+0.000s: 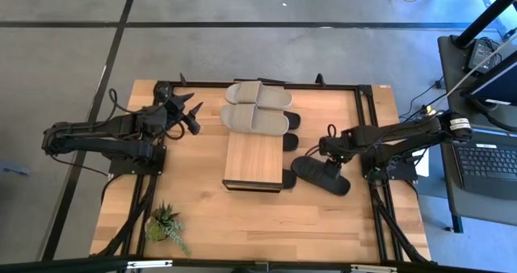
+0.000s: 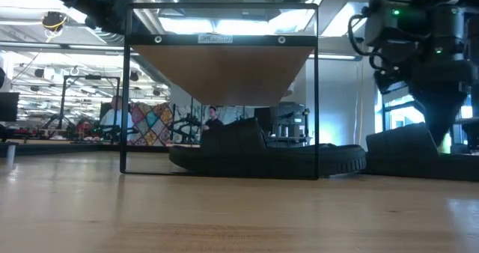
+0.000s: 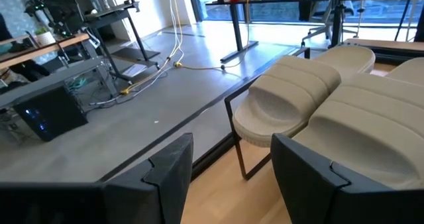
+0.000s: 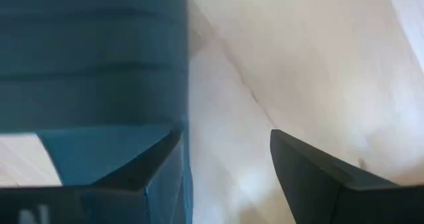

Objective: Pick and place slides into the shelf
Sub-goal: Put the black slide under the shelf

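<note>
From above, the shelf [image 1: 254, 156] stands mid-table with two beige slides [image 1: 257, 107] side by side on its far end and black slides poking out beneath its right edge. The left gripper [image 1: 191, 113] hovers just left of the beige pair, fingers apart and empty. The right gripper [image 1: 321, 158] is over a black slide [image 1: 320, 174] lying on the table right of the shelf.

At table level, black slides [image 2: 262, 154] lie under the shelf's plank.

The left wrist view shows open fingers [image 3: 169, 171] facing the beige slides.

The right wrist view shows spread fingers [image 4: 311, 174] beside the black slide's edge, gripping nothing.
</note>
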### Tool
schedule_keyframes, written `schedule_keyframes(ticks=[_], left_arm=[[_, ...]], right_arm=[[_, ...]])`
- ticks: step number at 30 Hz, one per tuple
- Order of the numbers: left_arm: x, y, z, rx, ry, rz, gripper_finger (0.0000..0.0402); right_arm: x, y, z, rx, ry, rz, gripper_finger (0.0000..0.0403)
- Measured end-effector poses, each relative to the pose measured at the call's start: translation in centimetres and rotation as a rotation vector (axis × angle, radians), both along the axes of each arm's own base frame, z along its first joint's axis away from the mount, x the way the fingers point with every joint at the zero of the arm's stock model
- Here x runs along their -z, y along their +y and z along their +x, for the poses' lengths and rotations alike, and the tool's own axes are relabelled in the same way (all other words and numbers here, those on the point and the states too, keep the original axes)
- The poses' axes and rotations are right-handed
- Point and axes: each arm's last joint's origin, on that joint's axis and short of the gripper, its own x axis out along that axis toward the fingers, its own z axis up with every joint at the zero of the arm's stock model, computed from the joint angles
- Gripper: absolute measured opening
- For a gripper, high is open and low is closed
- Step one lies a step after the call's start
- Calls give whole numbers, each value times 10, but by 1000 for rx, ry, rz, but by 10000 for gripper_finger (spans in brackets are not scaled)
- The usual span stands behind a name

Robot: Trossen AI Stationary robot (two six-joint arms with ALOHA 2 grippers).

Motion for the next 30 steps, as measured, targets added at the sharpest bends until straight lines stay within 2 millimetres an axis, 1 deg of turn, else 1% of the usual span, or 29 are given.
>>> schedule_keyframes(ticks=[5,12,22,30], left_arm=[[1,0,0,0,16,-3,195],[2,0,-1,0,27,-4,195],[3,0,-1,0,34,-5,195],[3,0,-1,1,34,-5,195]], right_arm=[[-1,-4,7,-34,-78,-8,225],[-2,-8,9,-19,-93,-9,225],[-5,-9,21,-39,-221,-26,225],[-5,-11,19,-11,-204,-110,225]])
